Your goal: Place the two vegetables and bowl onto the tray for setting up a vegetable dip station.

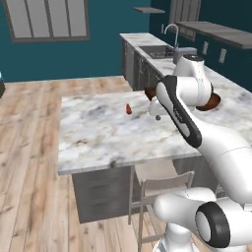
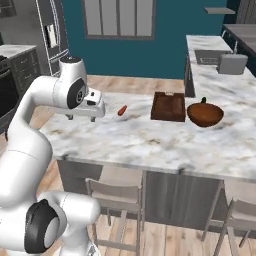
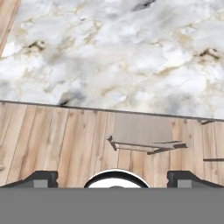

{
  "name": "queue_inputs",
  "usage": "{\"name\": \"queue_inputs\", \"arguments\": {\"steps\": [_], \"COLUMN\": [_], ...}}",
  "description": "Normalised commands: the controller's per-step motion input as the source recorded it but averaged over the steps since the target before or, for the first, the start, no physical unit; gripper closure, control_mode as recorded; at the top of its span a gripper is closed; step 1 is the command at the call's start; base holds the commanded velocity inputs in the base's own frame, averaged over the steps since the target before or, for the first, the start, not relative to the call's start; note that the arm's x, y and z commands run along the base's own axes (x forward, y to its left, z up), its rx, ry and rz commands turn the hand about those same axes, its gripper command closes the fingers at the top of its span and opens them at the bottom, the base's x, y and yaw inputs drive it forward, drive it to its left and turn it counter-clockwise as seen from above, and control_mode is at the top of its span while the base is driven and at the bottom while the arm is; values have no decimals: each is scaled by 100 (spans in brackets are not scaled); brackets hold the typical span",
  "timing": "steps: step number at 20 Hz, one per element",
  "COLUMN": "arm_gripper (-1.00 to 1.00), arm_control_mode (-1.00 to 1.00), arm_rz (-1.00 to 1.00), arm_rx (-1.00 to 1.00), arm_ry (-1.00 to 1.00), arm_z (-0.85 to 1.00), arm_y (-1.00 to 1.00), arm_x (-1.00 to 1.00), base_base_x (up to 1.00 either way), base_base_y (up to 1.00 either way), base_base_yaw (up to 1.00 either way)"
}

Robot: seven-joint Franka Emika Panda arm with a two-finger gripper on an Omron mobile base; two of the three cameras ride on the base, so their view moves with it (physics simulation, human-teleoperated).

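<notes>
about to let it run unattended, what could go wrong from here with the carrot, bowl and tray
1. The carrot is small and slim, lying flat on the marble counter; the open tool could pinch poorly or nudge it away.
2. The bowl looks about as wide as the tray, so it may end up perched on the rim or leave little room for vegetables.
3. The cucumber is mostly hidden behind the bowl, making it awkward to reach.

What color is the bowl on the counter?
Brown, reddish inside; the bowl shows best in the right base view.
</notes>
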Motion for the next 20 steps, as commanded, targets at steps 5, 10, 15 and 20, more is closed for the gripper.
{"name": "queue_inputs", "arguments": {"steps": [5,10,15,20], "arm_gripper": [-100,-100,-100,-100], "arm_control_mode": [100,100,100,100], "arm_rz": [0,0,0,0], "arm_rx": [0,0,0,0], "arm_ry": [0,0,0,0], "arm_z": [0,0,0,0], "arm_y": [0,0,0,0], "arm_x": [0,0,0,0], "base_base_x": [0,0,0,0], "base_base_y": [70,72,74,75], "base_base_yaw": [0,0,0,0]}}
